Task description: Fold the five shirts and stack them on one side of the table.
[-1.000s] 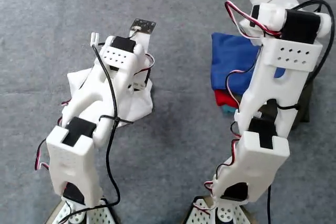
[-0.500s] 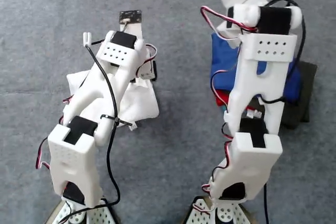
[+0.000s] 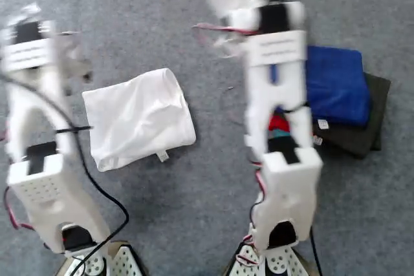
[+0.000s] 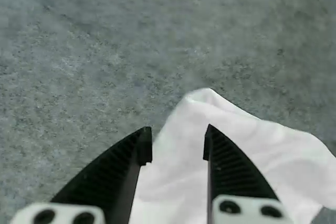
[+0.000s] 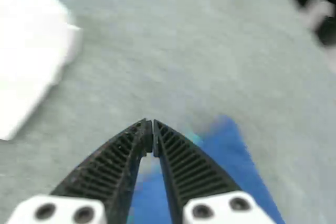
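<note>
While poised over the grey felt-covered table (image 4: 79, 35), keeps the black jaws of the left gripper (image 4: 177, 142) apart. Released, gripping nothing, with a corner of the folded white cotton shirt (image 4: 252, 150) lying just below and beyond the tips. From above, reads as a flat white rectangle on the left half of the table, touched by neither arm, with a small tag at its near edge.

Over on the right side, piled in one stack: folded blue shirt (image 3: 336, 85) on top, red shirt (image 3: 279, 123) peeking out beneath it beside the arm, dark grey shirt (image 3: 362, 132) at the bottom, jutting toward the table's right edge.

As for the right gripper (image 5: 153, 124) — clenched, ridged black fingers (image 5: 113, 166) pressed tip to tip with nothing between them, hanging above grey table with blue cloth showing beneath.
</note>
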